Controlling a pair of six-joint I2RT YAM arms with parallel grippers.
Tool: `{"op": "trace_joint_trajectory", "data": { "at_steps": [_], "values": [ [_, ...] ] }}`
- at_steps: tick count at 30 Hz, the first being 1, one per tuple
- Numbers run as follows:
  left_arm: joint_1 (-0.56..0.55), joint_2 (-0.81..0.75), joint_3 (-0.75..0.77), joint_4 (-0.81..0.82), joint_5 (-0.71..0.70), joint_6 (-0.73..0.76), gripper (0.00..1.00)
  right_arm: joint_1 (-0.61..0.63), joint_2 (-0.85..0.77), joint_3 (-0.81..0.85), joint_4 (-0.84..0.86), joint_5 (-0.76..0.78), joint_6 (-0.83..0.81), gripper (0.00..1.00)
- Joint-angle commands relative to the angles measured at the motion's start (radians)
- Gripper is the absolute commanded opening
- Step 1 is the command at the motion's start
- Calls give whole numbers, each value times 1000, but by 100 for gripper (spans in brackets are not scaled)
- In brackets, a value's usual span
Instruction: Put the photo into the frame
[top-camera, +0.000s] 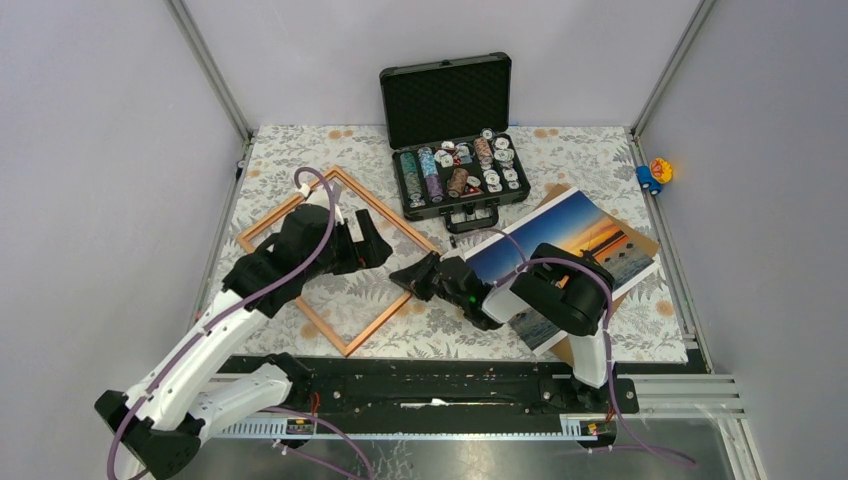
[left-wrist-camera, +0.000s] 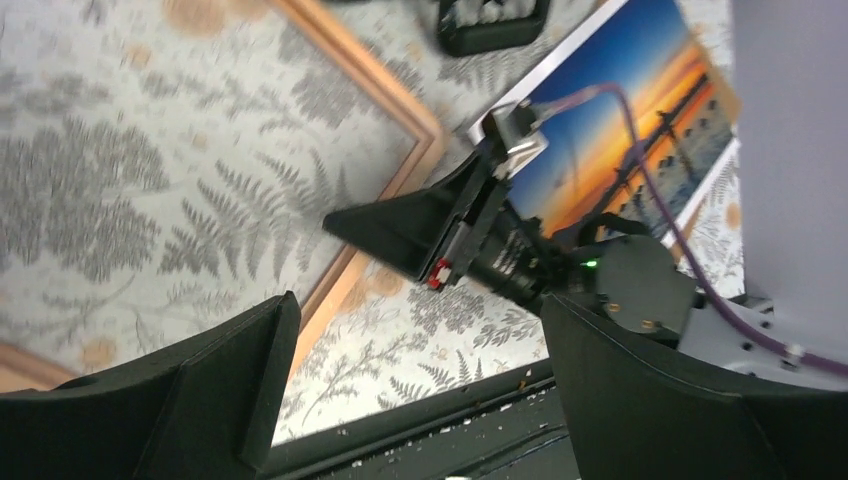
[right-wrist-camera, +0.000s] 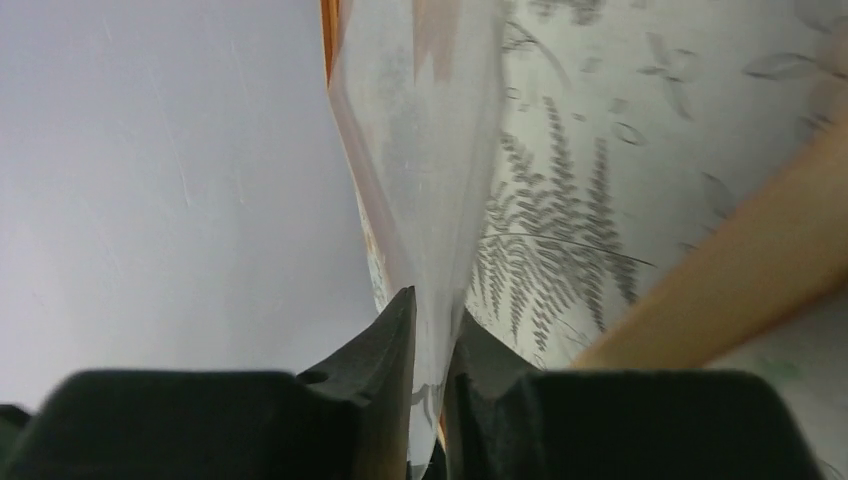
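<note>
Thin sheet (right-wrist-camera: 420, 150) edge in tool (right-wrist-camera: 432, 312)

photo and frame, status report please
Left gripper open above frame. Right gripper shut on thin translucent sheet at frame's edge. Photo not yet in frame, lying partly under right arm.

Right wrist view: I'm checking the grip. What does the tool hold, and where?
The right tool pinches a thin translucent sheet by its near edge; what it is cannot be told.
</note>
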Motion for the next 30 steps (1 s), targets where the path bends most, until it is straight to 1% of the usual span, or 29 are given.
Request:
{"op": "trace_joint_trajectory", "data": {
  "at_steps": [1,5,7,10,15,20,24,30],
  "values": [
    [18,-13,10,-102,-88,-147,99,-7,-59,70,-29,-34,-164,14],
    [34,-64,28,-138,-144,-238,99,-5,-101,68,-39,-57,-230,3],
    [35,-56,42,-150,-140,-258,99,-4,-123,70,-62,-63,-274,0],
    [35,-45,48,-140,-126,-268,99,-4,-131,66,-59,-59,-299,0],
    [35,-50,42,-90,-102,-283,99,-3,-115,34,12,-63,-267,0],
    [35,-31,59,-87,-101,-271,99,-5,-105,13,50,-37,-256,0],
    [35,-33,58,-85,-95,-265,99,-5,-85,30,62,-50,-253,0],
    [35,-41,44,-78,-96,-253,99,-5,-102,24,58,-32,-272,0]
  ]
}}
